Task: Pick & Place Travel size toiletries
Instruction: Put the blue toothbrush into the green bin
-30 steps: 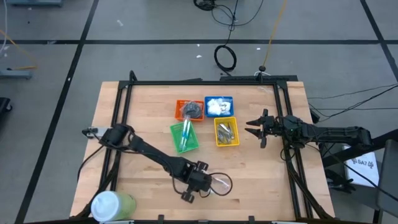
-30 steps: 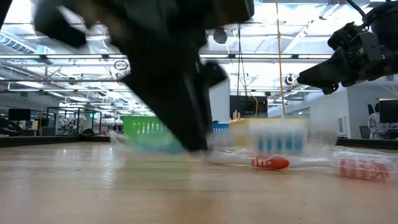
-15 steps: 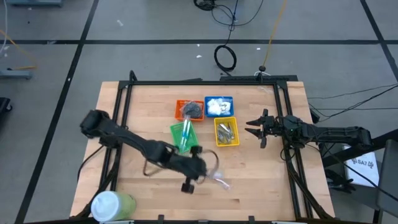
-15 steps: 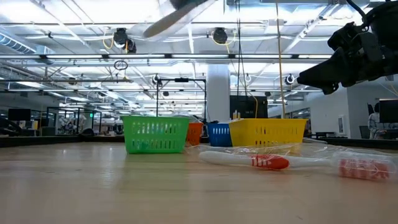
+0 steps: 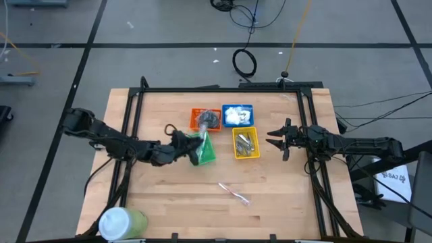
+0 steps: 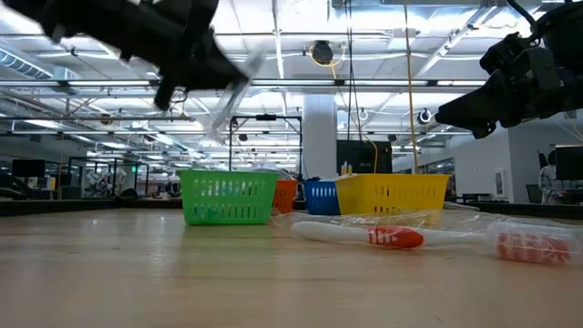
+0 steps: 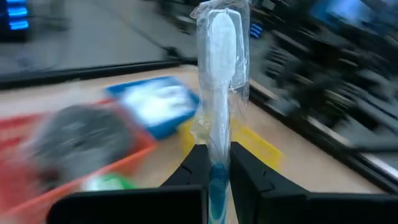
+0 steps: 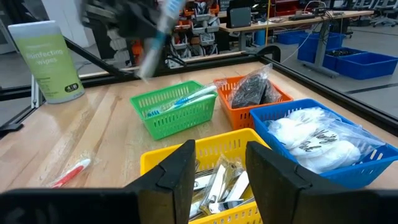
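My left gripper (image 5: 190, 142) hangs over the green basket (image 5: 206, 154), shut on a slim toothbrush in a clear wrapper (image 7: 219, 74). That basket holds another blue toothbrush (image 8: 186, 98). A second wrapped toothbrush with red parts (image 5: 233, 193) lies flat on the table toward the near edge. Dark grey discs fill the orange basket (image 5: 205, 119), white puffy packets the blue basket (image 5: 237, 115), and silver clippers the yellow basket (image 5: 246, 143). My right gripper (image 5: 278, 140) waits open, to the right of the yellow basket. My left gripper pinches the wrapped toothbrush between its two fingers (image 7: 199, 163) at the blue stretch of the handle (image 7: 217, 175). The fingers lie along the brush, and its white head end (image 7: 221, 34) sticks out beyond the fingertips. It is lifted clear, slanting above the green basket (image 8: 177, 109).
A big white-and-green tub (image 5: 121, 222) stands at the near left corner. The four baskets sit together at the table's middle, toward the far edge. A black frame rail (image 5: 223, 90) runs round the table. Bare wood lies between the baskets and the near edge.
My left gripper rose from the table near the near edge, carrying one wrapped toothbrush, and swung toward the far left until it was over the green basket. The other wrapped toothbrush stayed lying on the table.
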You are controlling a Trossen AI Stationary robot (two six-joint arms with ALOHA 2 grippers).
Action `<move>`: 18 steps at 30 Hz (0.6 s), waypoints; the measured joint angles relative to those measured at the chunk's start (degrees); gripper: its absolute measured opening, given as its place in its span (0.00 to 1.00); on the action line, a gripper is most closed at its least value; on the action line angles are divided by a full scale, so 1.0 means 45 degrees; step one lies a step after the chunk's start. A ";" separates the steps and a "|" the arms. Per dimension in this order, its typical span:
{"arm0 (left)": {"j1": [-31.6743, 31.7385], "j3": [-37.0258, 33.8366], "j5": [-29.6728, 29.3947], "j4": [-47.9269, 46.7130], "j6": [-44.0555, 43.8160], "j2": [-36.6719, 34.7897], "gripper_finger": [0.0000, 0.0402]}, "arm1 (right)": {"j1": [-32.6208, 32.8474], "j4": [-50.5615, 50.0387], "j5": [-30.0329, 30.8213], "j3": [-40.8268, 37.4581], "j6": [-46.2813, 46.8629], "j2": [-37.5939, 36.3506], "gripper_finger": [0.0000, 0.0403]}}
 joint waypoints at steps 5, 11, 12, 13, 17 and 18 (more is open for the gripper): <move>0.0426 -0.1212 -0.1148 0.0417 -0.2440 0.0115 0.07 | 0.0000 0.0000 -0.0001 -0.0002 -0.0002 -0.0005 0.32; 0.0577 -0.1405 -0.1147 0.0387 -0.3053 0.0225 0.08 | 0.0000 0.0000 -0.0003 0.0000 0.0002 -0.0005 0.32; 0.0577 -0.1405 -0.1148 0.0341 -0.2933 0.0225 0.08 | 0.0000 0.0000 0.0000 -0.0002 0.0001 -0.0004 0.32; 0.0577 -0.1405 -0.1145 0.0306 -0.2822 0.0225 0.08 | 0.0000 0.0000 0.0000 0.0003 0.0002 -0.0001 0.32; 0.0572 -0.1405 -0.1003 0.0110 -0.2843 0.0225 0.08 | 0.0000 0.0000 -0.0004 -0.0002 -0.0002 -0.0005 0.32; 0.0572 -0.1405 -0.0926 -0.0011 -0.2916 0.0225 0.08 | 0.0000 0.0000 -0.0003 0.0003 -0.0003 -0.0005 0.32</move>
